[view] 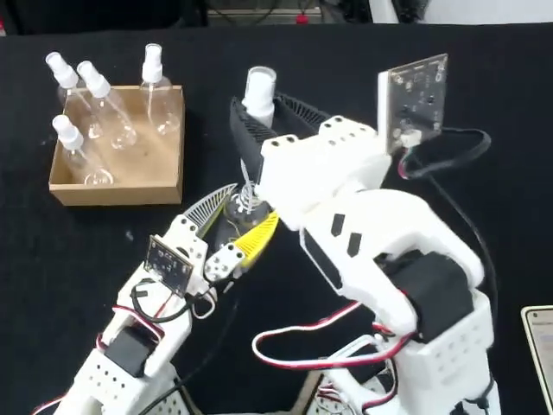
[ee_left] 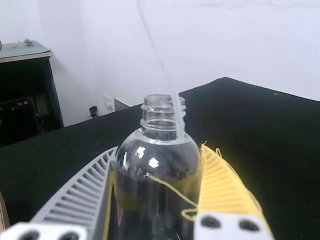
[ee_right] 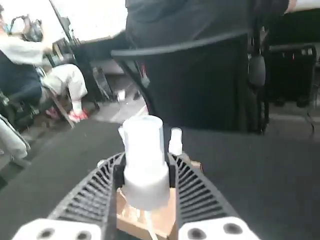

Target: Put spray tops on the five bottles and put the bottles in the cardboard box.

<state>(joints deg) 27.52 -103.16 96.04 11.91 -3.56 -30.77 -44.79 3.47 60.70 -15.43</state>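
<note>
A clear bottle (view: 240, 210) without a top is held upright above the black table, and my left gripper (view: 246, 207) is shut on its body with one white finger and one yellow finger. In the left wrist view the bottle (ee_left: 160, 160) shows its open threaded neck, with a thin dip tube (ee_left: 175, 112) entering it from above. My right gripper (view: 259, 104) hangs above the bottle, its black fingers shut on a white spray top (view: 259, 86); the spray top (ee_right: 145, 160) sits between those fingers (ee_right: 192, 185). The cardboard box (view: 155, 186) at the back left holds several capped bottles (view: 104, 112).
The right arm's white body (view: 380, 251) fills the table's middle right, with red and white cables (view: 294, 346) looping at the front. A light flat object (view: 540, 346) lies at the right edge. The box (ee_right: 155, 222) shows below the right gripper.
</note>
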